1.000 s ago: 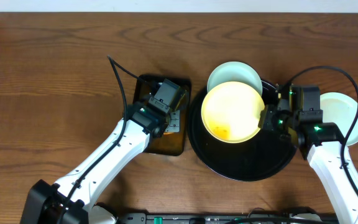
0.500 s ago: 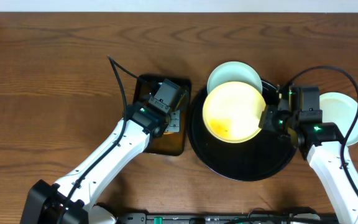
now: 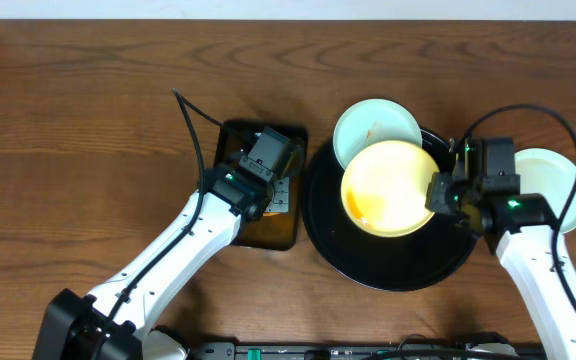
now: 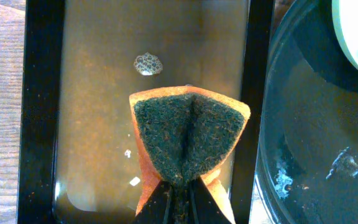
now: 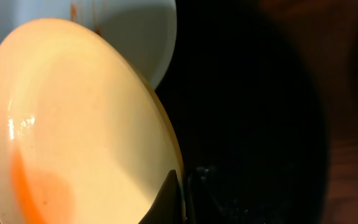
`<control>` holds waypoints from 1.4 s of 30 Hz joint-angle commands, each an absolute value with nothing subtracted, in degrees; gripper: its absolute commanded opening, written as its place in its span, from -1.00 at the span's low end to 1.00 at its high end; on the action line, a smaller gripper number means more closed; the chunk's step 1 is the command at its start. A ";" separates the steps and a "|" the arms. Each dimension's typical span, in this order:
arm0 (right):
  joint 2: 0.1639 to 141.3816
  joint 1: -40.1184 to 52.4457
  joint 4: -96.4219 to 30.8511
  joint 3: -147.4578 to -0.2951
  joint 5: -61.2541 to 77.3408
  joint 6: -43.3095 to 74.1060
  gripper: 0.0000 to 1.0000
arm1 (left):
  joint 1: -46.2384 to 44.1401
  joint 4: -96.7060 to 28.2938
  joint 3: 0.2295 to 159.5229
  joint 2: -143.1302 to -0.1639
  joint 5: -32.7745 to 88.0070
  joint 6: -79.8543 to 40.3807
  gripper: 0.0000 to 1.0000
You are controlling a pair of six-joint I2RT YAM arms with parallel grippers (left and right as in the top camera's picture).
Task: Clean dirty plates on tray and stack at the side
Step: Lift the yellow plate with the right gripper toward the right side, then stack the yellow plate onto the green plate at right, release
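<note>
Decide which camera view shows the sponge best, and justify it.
Left wrist: the sponge, pinched by the left gripper over the brown tray, shows large and centred. Overhead, that gripper hides it. The right wrist view misses it.

White arm links [image 3: 168,255], black joints [image 3: 68,322], looping black cables [image 3: 191,118], green lights [image 3: 509,207].

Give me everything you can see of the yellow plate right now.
The yellow plate is small, round and shallow, pale yellow with a glossy, wet-looking inside. An orange smear sits low on its left inner side. It is tilted, not lying flat, and the right pincer is shut on its right rim, holding it over the black tray. From overhead its top edge overlaps the mint plate; whether they touch is unclear.
</note>
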State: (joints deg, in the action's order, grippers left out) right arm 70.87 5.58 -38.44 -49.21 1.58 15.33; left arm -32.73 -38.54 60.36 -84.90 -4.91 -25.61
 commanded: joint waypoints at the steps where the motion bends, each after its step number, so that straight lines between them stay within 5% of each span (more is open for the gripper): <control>1: 67.13 7.68 -40.99 -54.85 -6.72 13.34 -0.98 | -32.53 -38.52 59.86 -84.62 -6.04 -25.12 -0.85; 15: 65.14 26.52 -47.97 -56.34 -56.34 8.71 -0.98 | -32.53 -38.33 59.86 -84.62 -6.04 -25.12 -0.85; 28: 65.17 34.33 -39.53 -56.34 -60.20 -14.48 -0.98 | -32.53 -38.30 59.86 -84.62 -6.04 -25.12 -0.85; 42: 65.30 33.91 -39.48 -56.25 -57.76 -7.68 -0.98 | -32.53 -38.33 59.86 -84.62 -6.04 -25.12 -0.85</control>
State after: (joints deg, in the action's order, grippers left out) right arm 65.34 34.00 -39.57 -55.57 -57.89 -12.19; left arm -32.73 -38.39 60.36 -84.90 -4.91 -25.47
